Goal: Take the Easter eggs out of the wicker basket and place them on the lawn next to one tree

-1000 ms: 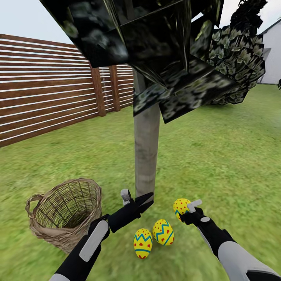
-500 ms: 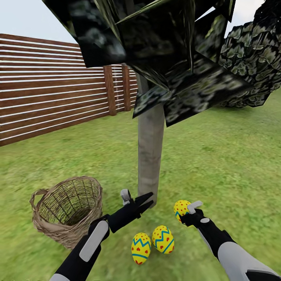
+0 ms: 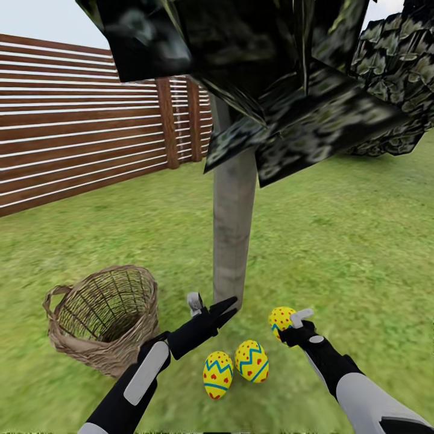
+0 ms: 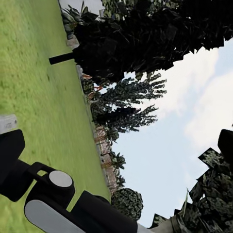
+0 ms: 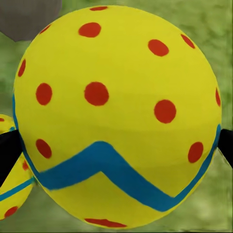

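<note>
While the brown slat fence (image 3: pixel 78 120) runs along the far left of the garden, the wicker basket (image 3: pixel 102 316) sits on the lawn (image 3: pixel 337 241) at the lower left of the head view, tipped so its open mouth faces up and toward the camera; its inside looks bare of eggs. Just to its right the left gripper (image 3: pixel 211 308) hangs above the grass near the foot of the tree, its two fingers spread apart with nothing between them. Behind it the tree (image 3: pixel 234 235) rises as a straight grey-beige trunk, its dark, pale-speckled leaf planes (image 3: pixel 253 78) covering the top of the picture. On the grass close in front of the trunk lie two Easter eggs side by side, almost touching: the nearer left egg (image 3: pixel 217 375) and the middle egg (image 3: pixel 252 361), each yellow with a blue zigzag band and red marks. Further right, the right gripper (image 3: pixel 288 325) is closed around the third egg (image 3: pixel 279 322), carried low over the lawn just beside the pair and near the trunk. Seen from the right wrist camera, that held egg (image 5: pixel 116 116) shows red dots and a blue zigzag, with dark fingers (image 5: pixel 9 150) pressing at both flanks and grass behind it.
</note>
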Robot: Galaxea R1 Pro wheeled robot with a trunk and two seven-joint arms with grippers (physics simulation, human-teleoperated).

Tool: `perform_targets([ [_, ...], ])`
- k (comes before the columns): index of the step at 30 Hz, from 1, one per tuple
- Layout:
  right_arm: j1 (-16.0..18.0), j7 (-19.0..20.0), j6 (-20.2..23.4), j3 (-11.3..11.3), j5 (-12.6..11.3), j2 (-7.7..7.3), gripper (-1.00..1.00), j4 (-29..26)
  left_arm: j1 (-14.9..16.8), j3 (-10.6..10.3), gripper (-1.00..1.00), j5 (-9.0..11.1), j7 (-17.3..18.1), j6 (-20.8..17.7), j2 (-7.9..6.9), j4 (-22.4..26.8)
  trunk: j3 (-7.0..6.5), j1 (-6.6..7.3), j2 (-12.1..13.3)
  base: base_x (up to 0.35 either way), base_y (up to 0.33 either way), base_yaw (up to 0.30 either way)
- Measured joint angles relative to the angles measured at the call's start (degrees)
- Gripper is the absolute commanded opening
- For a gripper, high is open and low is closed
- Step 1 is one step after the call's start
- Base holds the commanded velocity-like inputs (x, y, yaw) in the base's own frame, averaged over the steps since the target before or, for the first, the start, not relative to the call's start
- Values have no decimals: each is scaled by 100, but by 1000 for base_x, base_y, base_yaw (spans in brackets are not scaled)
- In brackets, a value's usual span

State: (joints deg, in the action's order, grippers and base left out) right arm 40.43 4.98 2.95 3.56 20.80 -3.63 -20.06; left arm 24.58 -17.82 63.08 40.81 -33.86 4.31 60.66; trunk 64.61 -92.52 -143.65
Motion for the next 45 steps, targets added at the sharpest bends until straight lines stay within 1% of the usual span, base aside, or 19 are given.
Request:
perform_targets([
  [1,0,-124,1,-2,8,0,-100,13,0,0,100,0,0,0,0,0,22,-3,-1,0,0,0],
  [3,-1,-199,1,-6,18,0,-100,110,0,0,100,0,-1,0,0,0,67,-8,-4,0,0,0],
  [7,-1,-225,26,-6,10,0,-100,195,0,0,100,0,0,0,0,0,155,-18,-9,0,0,0],
  [11,17,-229,29,-7,21,1,-100,521,0,-13,100,0,0,0,0,0,244,-28,-15,0,0,0],
  [13,23,-233,34,-7,14,1,-100,565,0,-24,100,0,-1,0,0,0,288,-33,-18,0,0,0],
  [18,25,-358,6,8,1,-11,-100,561,0,-27,100,0,-8,-8,7,0,399,-46,-24,0,0,0],
  [37,25,-346,-136,2,-7,-9,-100,477,0,-35,100,0,-9,-9,9,0,821,-95,-50,0,0,0],
  [38,23,-346,-136,2,-7,-9,-100,476,0,-45,100,0,-9,-9,9,0,843,-98,-51,0,0,0],
  [40,25,-346,-136,3,-7,-9,-100,476,0,-140,100,-5,-15,-9,9,0,887,-103,-54,0,0,0],
  [42,24,-346,-136,3,-7,-9,-100,476,0,-189,100,-8,-17,-9,9,4,931,-108,-57,0,0,0],
  [45,25,-346,-136,8,-12,-9,-100,476,0,-195,100,-1,-3,-10,2,4,932,-108,-57,0,0,0],
])
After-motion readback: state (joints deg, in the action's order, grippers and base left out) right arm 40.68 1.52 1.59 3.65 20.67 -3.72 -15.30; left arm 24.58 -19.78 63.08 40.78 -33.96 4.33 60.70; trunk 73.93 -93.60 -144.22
